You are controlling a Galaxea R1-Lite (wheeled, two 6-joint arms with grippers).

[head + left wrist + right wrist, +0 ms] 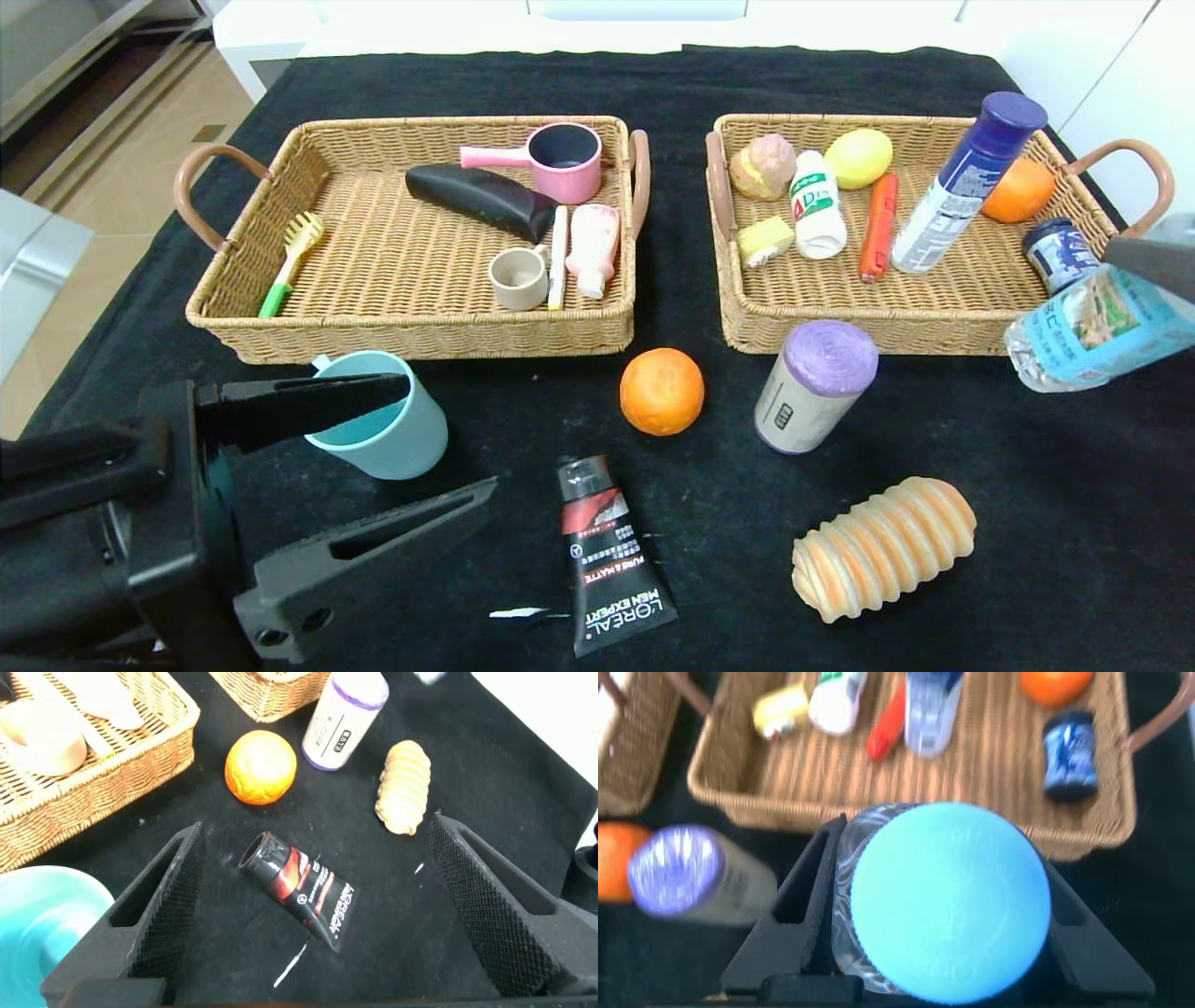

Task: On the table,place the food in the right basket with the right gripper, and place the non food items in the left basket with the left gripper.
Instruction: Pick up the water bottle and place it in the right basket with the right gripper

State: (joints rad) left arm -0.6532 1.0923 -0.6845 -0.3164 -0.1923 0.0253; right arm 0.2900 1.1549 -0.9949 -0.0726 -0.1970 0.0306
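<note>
The left gripper (439, 439) hangs wide open near the light blue cup (387, 425) and the soft black tube (611, 555), which would squash, so grab its middle. The right gripper (938, 952) squeezes a clear water bottle (1097, 327) around its slippery, bendy sides, just beside the right basket (738, 308).

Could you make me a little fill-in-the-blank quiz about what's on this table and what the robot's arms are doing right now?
1. The right gripper is shut on a water ____ with a light blue cap.
2. The left gripper hangs open beside the light blue ____ on the table.
3. The black tube lies on the black ____, outside both baskets.
4. The pink saucepan sits in the ____ basket.

Missing words: bottle; cup; cloth; left
</note>
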